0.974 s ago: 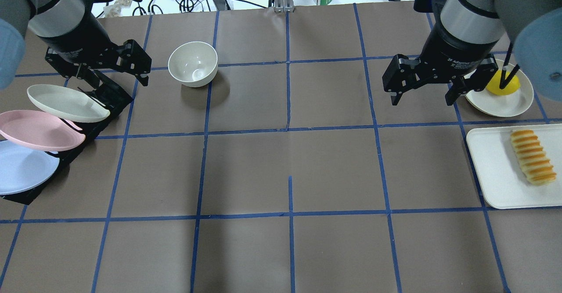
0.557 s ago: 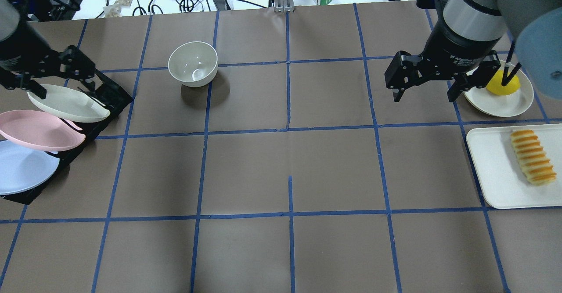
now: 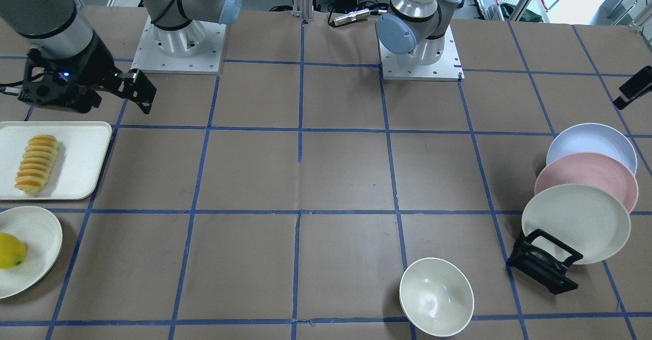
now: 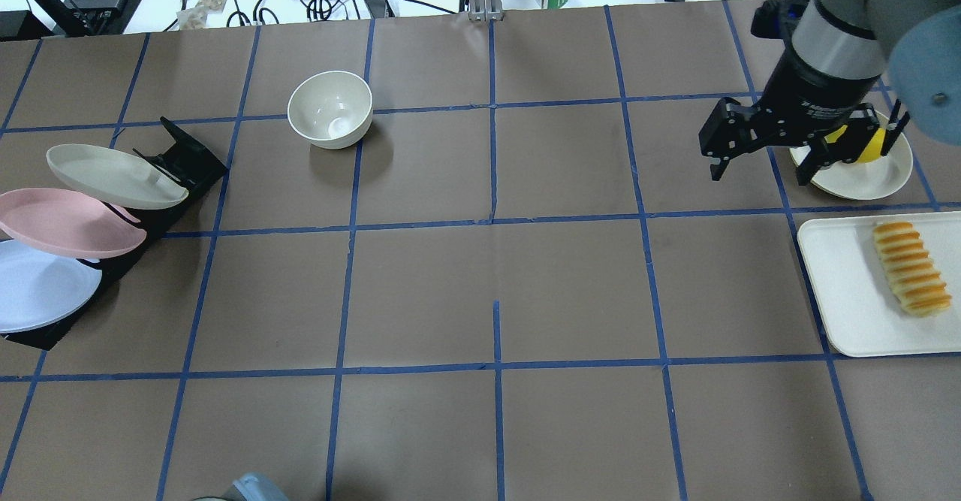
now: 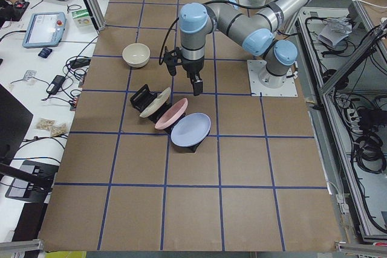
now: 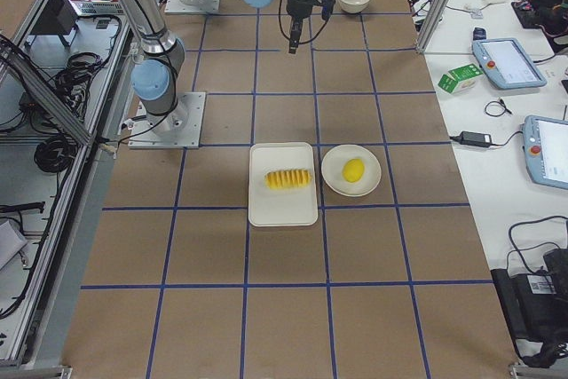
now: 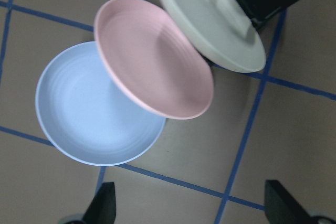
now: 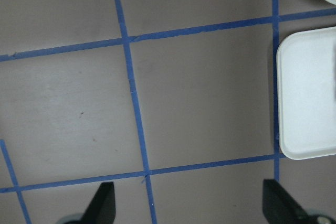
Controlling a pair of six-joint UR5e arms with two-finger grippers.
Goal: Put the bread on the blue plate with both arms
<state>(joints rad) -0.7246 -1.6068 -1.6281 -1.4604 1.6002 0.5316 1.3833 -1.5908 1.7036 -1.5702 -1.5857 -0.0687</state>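
Observation:
The bread (image 4: 912, 268), a ridged golden loaf, lies on a white tray (image 4: 841, 291) at the right edge; it also shows in the front view (image 3: 35, 164). The blue plate (image 4: 37, 287) leans in a black rack (image 4: 184, 163) at the far left, partly under a pink plate (image 4: 67, 223). My left gripper (image 7: 191, 205) is open and empty, high above the blue plate (image 7: 94, 108); it is out of the overhead view. My right gripper (image 4: 760, 174) is open and empty, beyond the tray and to its left, beside the lemon plate.
A cream plate (image 4: 112, 178) leans in the same rack behind the pink one. A white bowl (image 4: 330, 109) stands at the back left of centre. A yellow lemon (image 3: 10, 251) sits on a cream plate (image 4: 863, 178) behind the tray.
My left arm has swung left and out of the overhead view. My right gripper has moved right and slightly down, towards the lemon plate. Both stay open. Nothing on the table moved.

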